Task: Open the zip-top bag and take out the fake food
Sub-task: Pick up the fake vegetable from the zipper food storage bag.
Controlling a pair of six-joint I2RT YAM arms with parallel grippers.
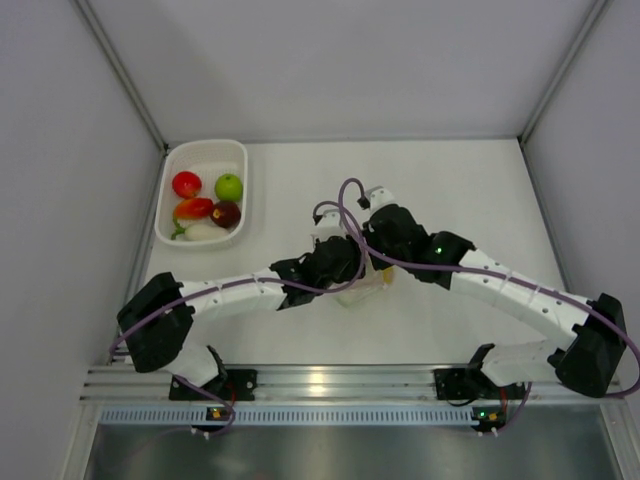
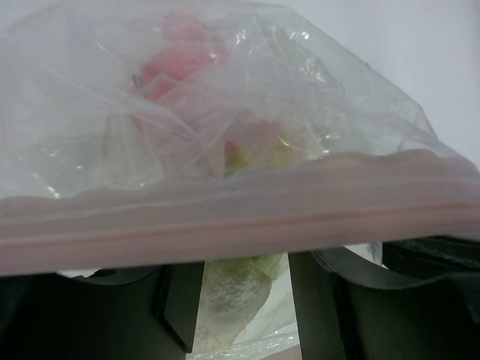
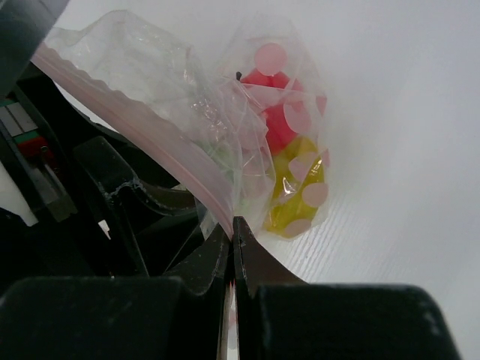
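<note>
Out at mid-table, both arms are stretched forward and bent inward at the elbows, so the two wrists are brought together over the zip-top bag (image 3: 161, 82). The right gripper (image 3: 232, 225) is clamped tight on the end of the bag's pinkish zip strip (image 2: 240, 217). The left gripper (image 2: 244, 296) is seen with its jaws apart; the strip is draped across in front of them, not pinched.

The one bag is held up crumpled by its strip, with its bottom apparently rested on the table (image 1: 450, 190).

As for fake food (image 3: 274, 112) in the bag, three pieces can be made out: one red, one yellow and one whitish piece with green. Anything more can't be told through the crinkles.

Five more are counted in the white basket (image 1: 205, 146) at far left: red, green, orange-red, dark purple and a white radish (image 1: 200, 231).
</note>
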